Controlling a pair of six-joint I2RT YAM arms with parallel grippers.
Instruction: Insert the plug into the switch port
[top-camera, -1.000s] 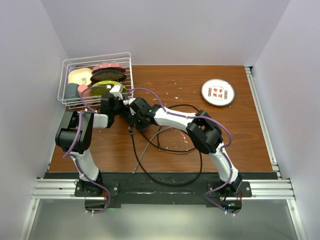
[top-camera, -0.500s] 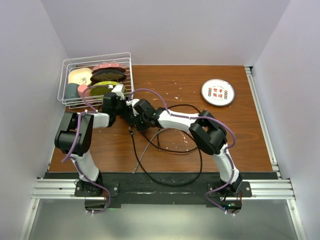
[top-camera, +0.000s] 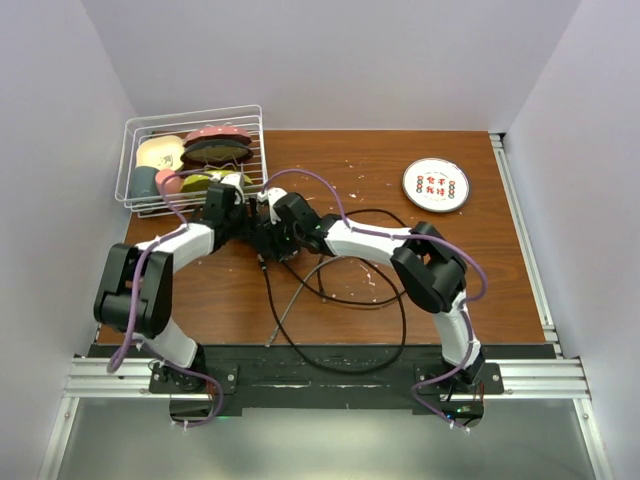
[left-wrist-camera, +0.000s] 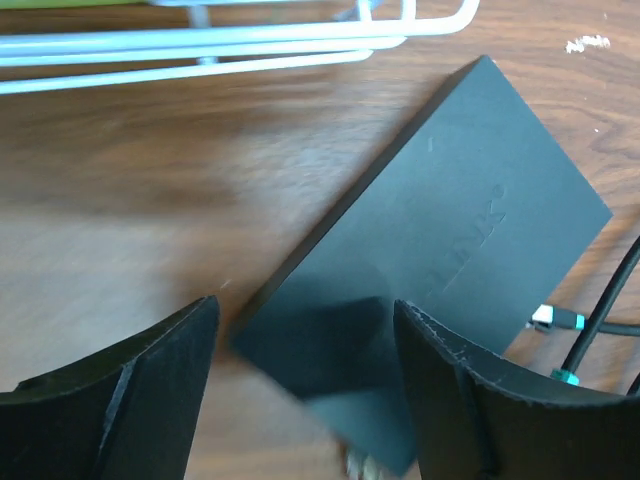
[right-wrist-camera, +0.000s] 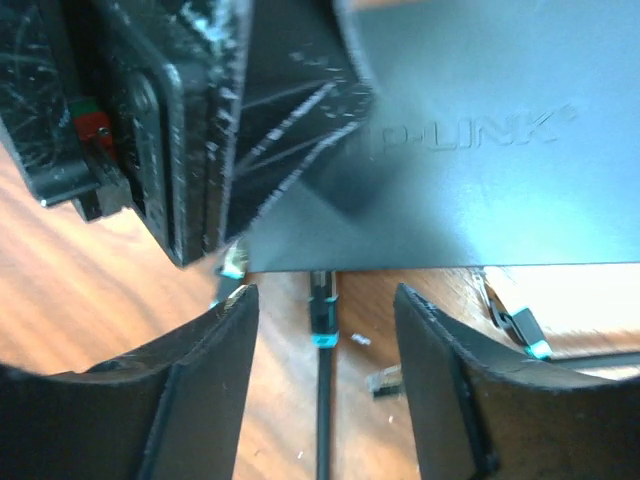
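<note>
Brown wood table (top-camera: 500, 240): the largest item, with pale specks across its far half.

White wire basket (top-camera: 190, 115): at the far left corner. The plates and bowls (top-camera: 215, 140) inside overlapped, so I could not count them.

Cables (top-camera: 350, 300): dark loops ran from mid-table toward the near edge. I lost their upper ends under the arms.

Round white disc (top-camera: 436, 185): far right, well apart from the rest. Its red marks were too small to read.

Matte-black box (left-wrist-camera: 450, 230): flat on the table just in front of the basket. From above it was almost wholly hidden beneath both wrists.

Left gripper (left-wrist-camera: 303, 310): fingers spread wide above one corner of the box, gripping nothing.

Right gripper (right-wrist-camera: 322, 295): fingers apart over the long edge of the box, with clear space on either side of the cable between them. A scratched black block crowded the upper left of its view, and I could not tell what part it was.

Switch port: on that long edge, which I saw only from above, so no socket showed.

Plug (right-wrist-camera: 320, 300): teal-tinted, its tip against the box edge. I could not tell whether it was seated.

Spare connector (right-wrist-camera: 520, 325): the smallest item, loose on the wood beside the plug.
</note>
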